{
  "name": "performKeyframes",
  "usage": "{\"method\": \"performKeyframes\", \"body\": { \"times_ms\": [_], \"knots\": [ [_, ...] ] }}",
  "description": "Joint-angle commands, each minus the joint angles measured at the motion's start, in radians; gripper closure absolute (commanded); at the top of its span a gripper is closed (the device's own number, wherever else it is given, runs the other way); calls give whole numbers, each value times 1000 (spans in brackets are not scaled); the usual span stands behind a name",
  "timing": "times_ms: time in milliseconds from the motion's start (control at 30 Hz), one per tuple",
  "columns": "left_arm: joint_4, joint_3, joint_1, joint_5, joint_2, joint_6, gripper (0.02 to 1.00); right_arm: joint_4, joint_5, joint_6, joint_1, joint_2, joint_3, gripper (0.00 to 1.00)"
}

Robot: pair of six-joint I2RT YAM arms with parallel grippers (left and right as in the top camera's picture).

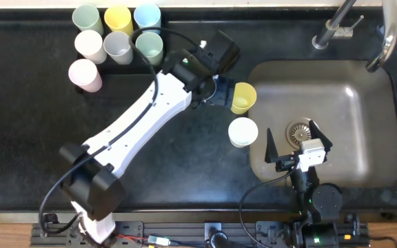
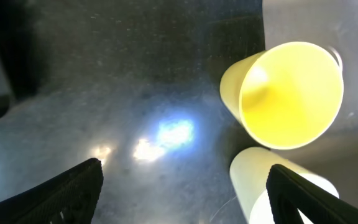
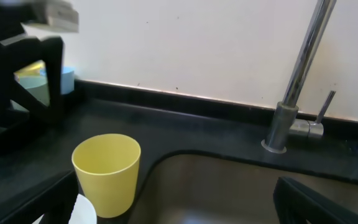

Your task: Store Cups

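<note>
Note that the left gripper [image 2: 184, 168] stands spread wide above the black counter [image 1: 19, 124] and holds nothing. Locate the yellow cup [image 1: 243, 97] upright just beside it, at the edge of the sink [image 1: 364, 165], with the white cup [image 1: 242, 131] close by. Observe that the right gripper [image 1: 291, 134] is also spread wide and empty, over the sink basin. Seven further cups [image 1: 118, 46] stand grouped at the counter's far left.

Bright overhead glare patches on the dark countertop [image 2: 166, 134]
</note>
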Motion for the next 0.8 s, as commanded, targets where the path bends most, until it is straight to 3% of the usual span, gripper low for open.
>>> {"method": "performKeyframes", "body": {
  "times_ms": [33, 433, 600, 733, 800],
  "knots": [
    [52, 13, -1, 32, 71, -25, 161, 5, -6, 6, 0, -8, -13, 3],
    [254, 14, -10, 58, 181, -26, 231, 5, -6, 6, 0, -8, -13, 3],
    [241, 13, -13, 69, 202, -25, 476, 5, -6, 6, 0, -8, -13, 3],
    [245, 13, -13, 68, 202, -24, 816, 5, -6, 6, 0, -8, -13, 5],
    [245, 13, -13, 68, 202, -24, 912, 5, -6, 6, 0, -8, -13, 3]
  ]
}}
